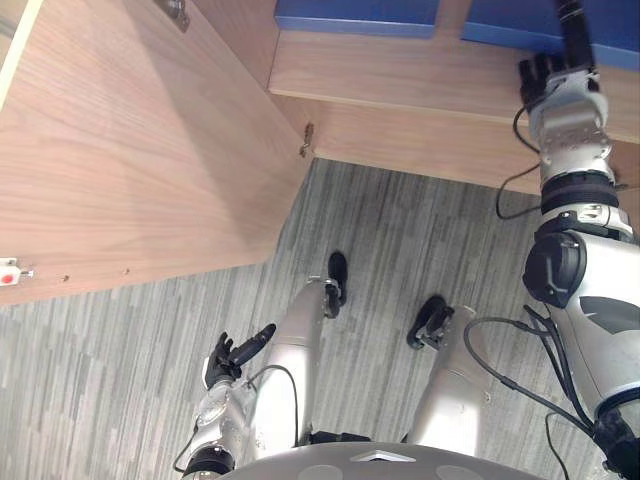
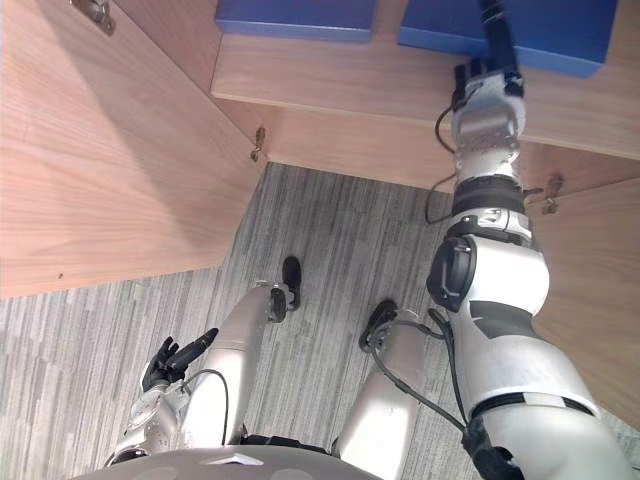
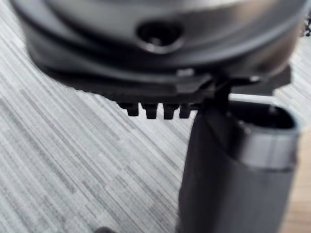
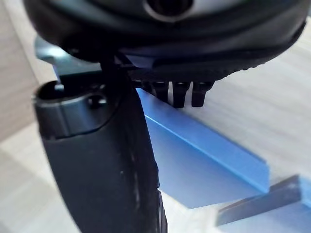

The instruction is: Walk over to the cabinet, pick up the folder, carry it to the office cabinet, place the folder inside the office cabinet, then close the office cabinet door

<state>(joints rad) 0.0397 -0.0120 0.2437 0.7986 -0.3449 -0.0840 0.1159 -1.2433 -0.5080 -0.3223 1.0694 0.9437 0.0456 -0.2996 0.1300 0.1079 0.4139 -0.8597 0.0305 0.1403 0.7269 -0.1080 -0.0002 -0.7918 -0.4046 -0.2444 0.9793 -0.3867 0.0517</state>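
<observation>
Right arm is reaching up and forward to the cabinet shelf [image 1: 400, 80], and the right hand [image 1: 560, 70] is sitting at the near edge of the right blue folder [image 1: 500, 22] - the hand is overlapping the folder's front edge. Whether it is gripping the folder or just resting against it, cannot tell. In the right wrist view the same folder is showing just past the hand, lying flat on the pale wood.

The right blue folder is lying flat on the shelf inside the cabinet, with the left blue folder [image 1: 357, 15] lying flat beside it, a strip of bare wood showing between them.

The cabinet door [image 1: 130, 150] on the robot's left is standing wide open, swinging out over the floor, hanging on a small metal hinge [image 1: 308, 140] at the shelf corner. A small white piece with a red spot [image 1: 10, 272] is sitting at the door's outer edge. On the robot's right a second wooden door [image 2: 590, 270] is also standing open.

Left hand [image 1: 228, 362] is hanging low beside the body above the grey striped carpet [image 1: 420, 230], holding nothing - loosely spread, a couple of fingers [image 1: 255, 342] stretching straight out and the others lightly bent, well apart from the cabinet and both folders.
</observation>
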